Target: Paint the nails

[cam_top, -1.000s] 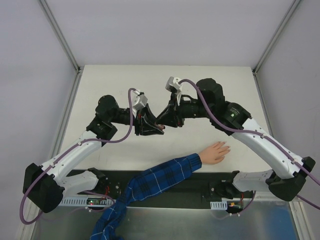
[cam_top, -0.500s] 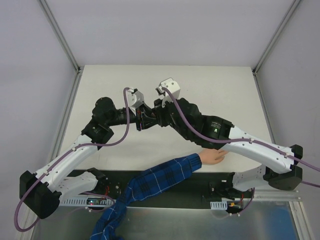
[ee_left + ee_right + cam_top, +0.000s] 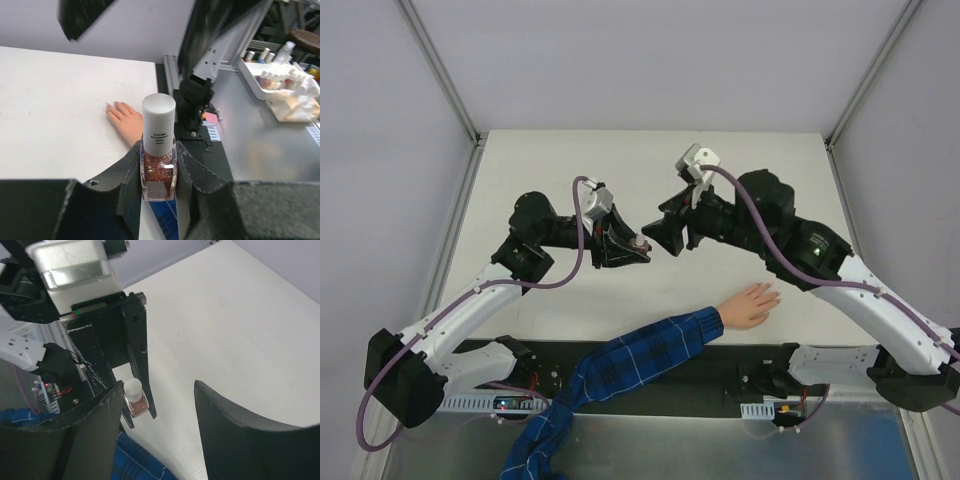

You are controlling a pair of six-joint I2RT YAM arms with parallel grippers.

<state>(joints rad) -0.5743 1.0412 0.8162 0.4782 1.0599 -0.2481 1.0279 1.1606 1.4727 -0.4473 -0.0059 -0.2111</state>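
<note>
My left fingers [image 3: 635, 248] are clamped tight on a small bottle [image 3: 159, 172] of reddish glitter polish, one on each side of the glass. Its white cap [image 3: 159, 112] is on and stands clear above my grip. I hold the bottle up off the worktop [image 3: 570, 180], about mid-way across, with the cap turned toward my other arm.

My right fingers [image 3: 660, 235] stand well apart and have hold of nothing. Through the gap between them, in the right wrist view, I see bare worktop and, further on, the bottle in my left grip. From above, their tips sit close to the cap and face it, but they are not around it. I cannot tell whether they brush it.

The nails [image 3: 773, 294] are at the end of the pale peach hand [image 3: 748, 306]. It lies flat, palm down, on the worktop near the front edge, on the near side of my right forearm and well apart from both pairs of my fingers. The nails are too small for me to make out one by one. The arm behind the hand wears a blue-and-white plaid sleeve [image 3: 640, 355] that runs back over the front edge.
</note>
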